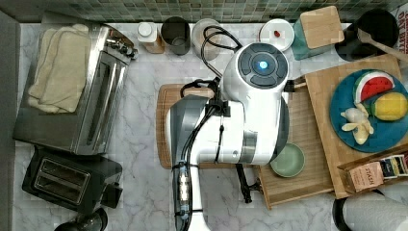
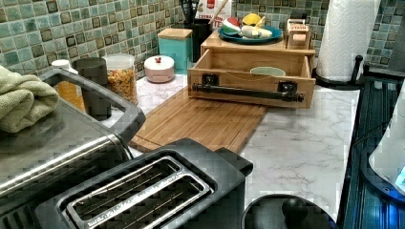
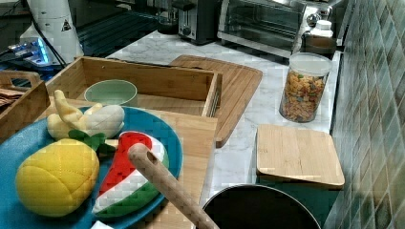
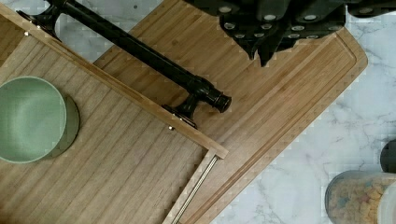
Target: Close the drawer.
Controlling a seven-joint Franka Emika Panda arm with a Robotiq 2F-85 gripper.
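We see the drawer (image 2: 248, 67) pulled out of the wooden box (image 2: 258, 46) that carries the blue plate (image 2: 249, 35), its front over the cutting board (image 2: 200, 121) on the marble counter (image 2: 301, 143). A green bowl (image 4: 30, 119) sits on its planked floor, behind the black bar handle (image 4: 140, 51). In the wrist view our gripper (image 4: 264, 58) hangs above the cutting board, apart from the handle, holding nothing; it is closed.

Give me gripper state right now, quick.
Gripper: closed; it holds nothing, hovering over the flat bamboo cutting board, clear of the black bar handle.
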